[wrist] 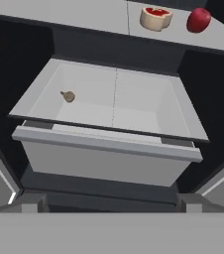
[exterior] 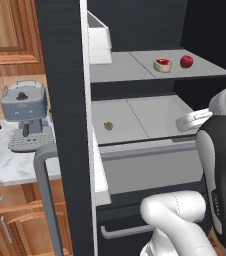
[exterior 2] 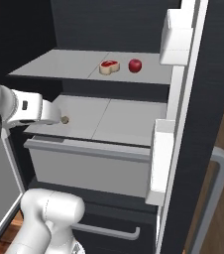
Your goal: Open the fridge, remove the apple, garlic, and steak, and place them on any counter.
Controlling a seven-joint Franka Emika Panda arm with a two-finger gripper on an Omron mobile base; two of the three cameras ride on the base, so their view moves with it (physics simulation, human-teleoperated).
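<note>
Your gripper stands wide apart and holds nothing; in the hand view its two dark finger tips rise at the bottom, well short of the pale grey drawer inside the fridge. You're looking down into that open drawer, and the garlic lies on the see-through shelf over it toward the left side. On the grey shelf above it, at the top right, the steak sits just beside the apple, steak to the left, the two apart by a small gap. Over to your left base view: the fridge door hangs open, with its grey bar handle low down, and past it you see the marble counter with a blue-grey coffee machine on it. Steak and apple sit at the right of the upper shelf, the garlic is a small tan dot on the lower level, and your white arm rises at the right. Now your right base view: the other door stands open at the right with white door bins, steak and apple are side by side on the shelf, and your wrist reaches in from the left, its end just beside the garlic.
</note>
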